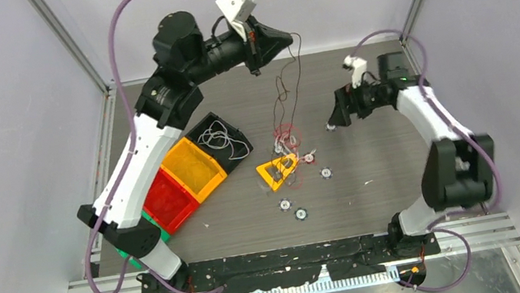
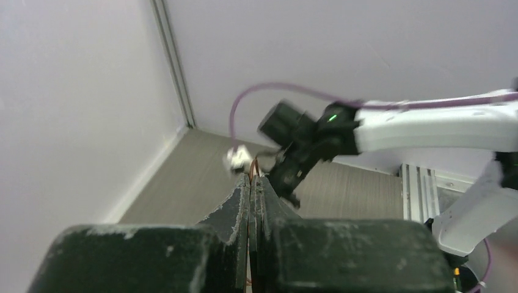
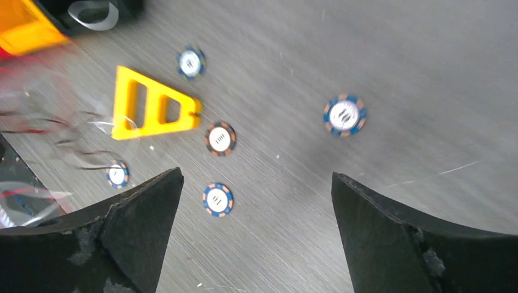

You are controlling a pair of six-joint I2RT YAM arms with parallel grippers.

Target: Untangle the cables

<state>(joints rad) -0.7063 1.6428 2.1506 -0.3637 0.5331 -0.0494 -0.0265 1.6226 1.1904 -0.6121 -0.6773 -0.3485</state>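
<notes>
Left gripper (image 1: 289, 36) sits high over the far side of the table (image 1: 385, 174), jaws clamped on a few strands of the cables (image 1: 286, 141). The left wrist view shows an orange-red wire (image 2: 254, 166) poking out between the closed fingers (image 2: 239, 204). Thin strands hang from the grip down to the rest of the tangle, which lies mid-table just behind the yellow triangular piece (image 1: 278, 171). Right gripper (image 1: 332, 121) is low, just right of the tangle, apart from it, fingers spread wide with nothing between them. Its wrist view shows bare table, poker chips (image 3: 345, 115) and the yellow triangular piece below, with the tangle a red/white blur at the left edge. Chips are scattered around the triangle. Black bin (image 1: 233, 130) left of the tangle holds a white cable (image 1: 220, 135), with the orange bin (image 1: 194, 170) and red bin (image 1: 166, 201) alongside
</notes>
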